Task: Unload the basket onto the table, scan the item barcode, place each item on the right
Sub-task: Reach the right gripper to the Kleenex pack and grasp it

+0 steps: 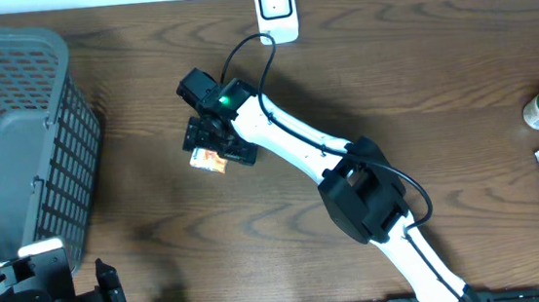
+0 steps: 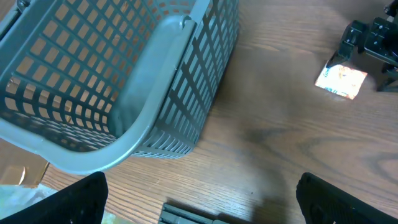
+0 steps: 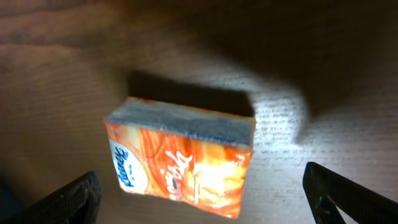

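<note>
Well apart, grey mesh basket (image 1: 63, 159), orange packet (image 1: 209, 159) under right end effector (image 1: 218, 144)

White arm (image 1: 288, 135), black joints (image 1: 367, 201), black cable (image 1: 425, 201).

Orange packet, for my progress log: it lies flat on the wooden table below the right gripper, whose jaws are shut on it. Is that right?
Not quite. The right gripper is open, not shut on the orange packet. The right wrist view shows its two fingers standing wide apart, clear of the packet on either side. The rest holds: the packet lies flat on the wooden table below that gripper.
</note>
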You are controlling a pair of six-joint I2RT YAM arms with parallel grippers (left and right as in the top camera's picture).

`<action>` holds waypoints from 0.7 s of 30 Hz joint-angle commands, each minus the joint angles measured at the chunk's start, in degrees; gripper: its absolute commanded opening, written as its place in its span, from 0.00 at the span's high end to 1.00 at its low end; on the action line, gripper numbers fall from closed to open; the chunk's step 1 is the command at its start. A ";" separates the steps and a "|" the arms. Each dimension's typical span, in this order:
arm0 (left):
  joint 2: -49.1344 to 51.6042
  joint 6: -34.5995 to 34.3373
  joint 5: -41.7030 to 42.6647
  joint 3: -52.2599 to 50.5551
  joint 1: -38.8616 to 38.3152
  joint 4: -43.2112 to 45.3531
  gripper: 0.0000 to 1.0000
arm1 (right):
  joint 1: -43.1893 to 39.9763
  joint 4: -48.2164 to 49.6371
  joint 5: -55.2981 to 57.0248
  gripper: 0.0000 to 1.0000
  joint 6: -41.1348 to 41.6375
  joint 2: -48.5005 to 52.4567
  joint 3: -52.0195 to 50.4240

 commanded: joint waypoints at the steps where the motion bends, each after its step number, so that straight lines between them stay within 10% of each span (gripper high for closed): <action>1: 0.00 -0.72 -0.52 0.31 0.24 0.00 0.03 | -0.17 1.66 3.23 0.02 0.35 0.59 0.44; 14: 0.00 -0.72 -0.52 0.31 0.24 0.00 0.03 | 1.33 4.11 1.51 0.03 0.07 7.82 0.44; 21: 0.00 -0.70 -0.52 0.31 0.24 0.00 0.03 | 1.20 -0.07 3.26 0.33 -3.39 7.82 0.46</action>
